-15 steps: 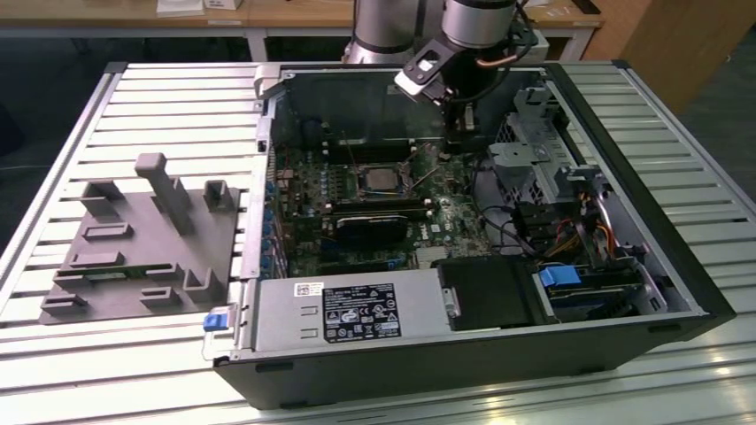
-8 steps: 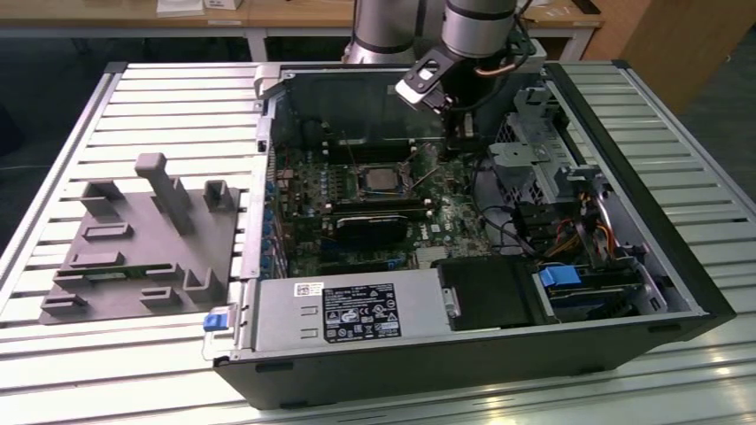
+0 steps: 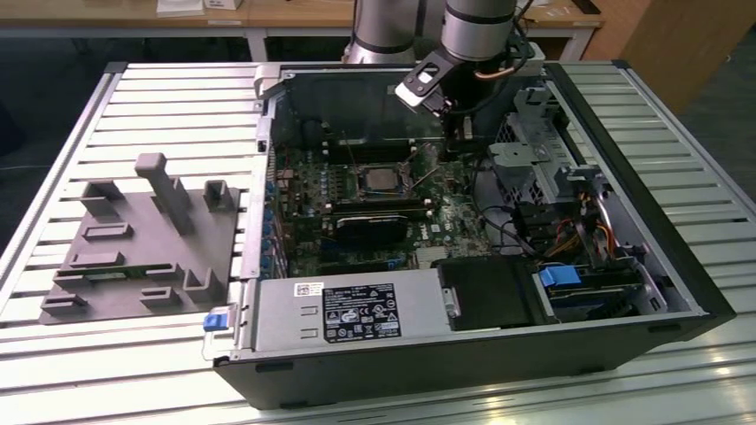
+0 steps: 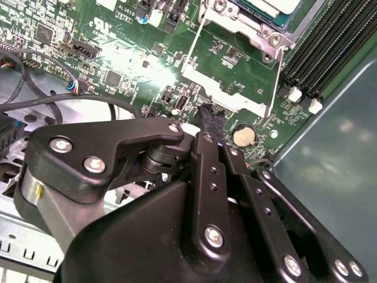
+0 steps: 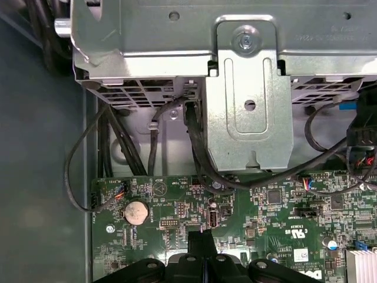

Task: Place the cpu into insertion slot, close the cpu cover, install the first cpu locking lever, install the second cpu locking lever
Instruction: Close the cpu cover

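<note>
The slatted table (image 3: 661,106) carries an open computer case (image 3: 473,372) and, to the exterior view's left of it, a grey fixture block (image 3: 142,239). Inside the case, a grey power supply (image 3: 283,319) lies along the near edge. The green motherboard (image 3: 449,226) covers the floor behind it. My arm (image 3: 479,35) reaches down into the far corner of the case, beside a metal drive cage (image 5: 247,130).

My gripper (image 4: 207,118) is clenched. In both wrist views its two black fingers (image 5: 202,239) meet along a thin seam, and I see nothing held between them. The tips hang close over the motherboard, just beside the silvery edge of the socket hardware and near a coin cell (image 4: 242,135). I cannot tell whether they touch the board.

The insertion slot (image 3: 354,181) sits mid-board, apart from my fingertips. A black heatsink (image 3: 368,228) lies nearer the power supply. The cpu cover (image 4: 247,26) stands open, swung up off the slot toward my fingers. The cpu (image 3: 381,177) rests in the slot, its grey metal top uncovered.

Of the two thin wire levers, the first lever (image 4: 194,47) and the second lever (image 4: 277,76), one stands raised at the socket's left in the exterior view. I cannot tell whether the other is latched.
</note>
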Robot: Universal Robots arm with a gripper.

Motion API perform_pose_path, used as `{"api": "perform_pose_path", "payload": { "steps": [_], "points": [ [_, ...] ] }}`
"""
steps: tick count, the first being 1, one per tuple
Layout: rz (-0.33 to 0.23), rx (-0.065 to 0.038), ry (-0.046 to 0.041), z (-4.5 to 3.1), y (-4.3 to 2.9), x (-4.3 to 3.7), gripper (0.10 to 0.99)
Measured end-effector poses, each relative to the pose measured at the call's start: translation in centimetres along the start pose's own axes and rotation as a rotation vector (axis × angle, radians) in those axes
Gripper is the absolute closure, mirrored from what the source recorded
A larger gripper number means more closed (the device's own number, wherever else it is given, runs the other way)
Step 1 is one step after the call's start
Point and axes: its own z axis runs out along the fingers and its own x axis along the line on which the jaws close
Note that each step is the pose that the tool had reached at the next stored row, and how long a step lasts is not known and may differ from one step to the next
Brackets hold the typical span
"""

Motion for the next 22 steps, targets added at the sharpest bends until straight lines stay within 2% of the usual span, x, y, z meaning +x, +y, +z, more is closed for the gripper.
{"api": "perform_pose_path", "payload": {
  "steps": [1,2,6,9,12,18,22],
  "points": [
    [0.0,0.003,0.0,0.01,0.01,0.0,0.984],
    [0.0,0.012,-0.0002,0.03,0.01,0.0,0.984],
    [-0.002,0.061,-0.0033,0.08,0.03,0.0,0.984],
    [-0.003,0.102,-0.0062,0.12,0.07,0.0,0.984],
    [-0.003,0.129,-0.0075,0.14,0.08,0.01,0.984],
    [-0.003,0.13,-0.0076,0.14,0.07,0.01,0.984],
    [-0.003,0.129,-0.0075,0.12,-0.48,-0.02,0.984]
  ]
}}
